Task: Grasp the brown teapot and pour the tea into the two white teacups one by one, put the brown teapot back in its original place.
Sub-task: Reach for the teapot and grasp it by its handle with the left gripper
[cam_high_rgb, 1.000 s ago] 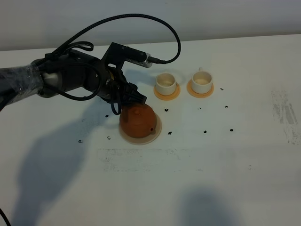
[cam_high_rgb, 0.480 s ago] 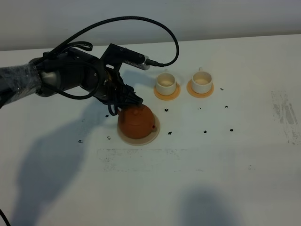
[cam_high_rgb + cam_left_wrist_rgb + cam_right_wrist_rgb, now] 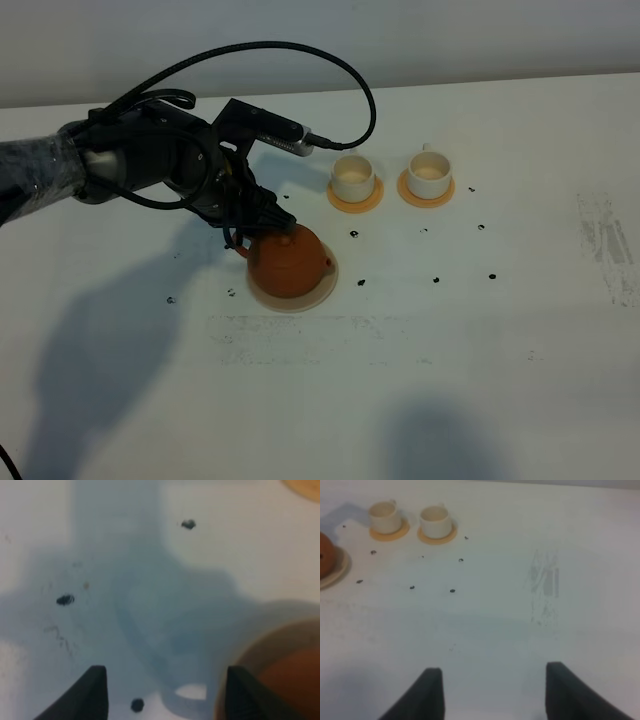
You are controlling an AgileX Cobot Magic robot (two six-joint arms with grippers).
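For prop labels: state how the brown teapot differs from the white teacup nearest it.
The brown teapot is reddish-brown and squat; the nearest teacup is white and cylindrical. The teapot is far bigger. It sits on a pale beige disc, the teacup on an orange coaster. Both mats are round.

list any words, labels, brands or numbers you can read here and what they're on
None: no word, label, brand, number or sign can be read in any view.
The brown teapot, the two white teacups and their coasters are plain.
The dark specks and faint scuffs on the table are marks, not writing.
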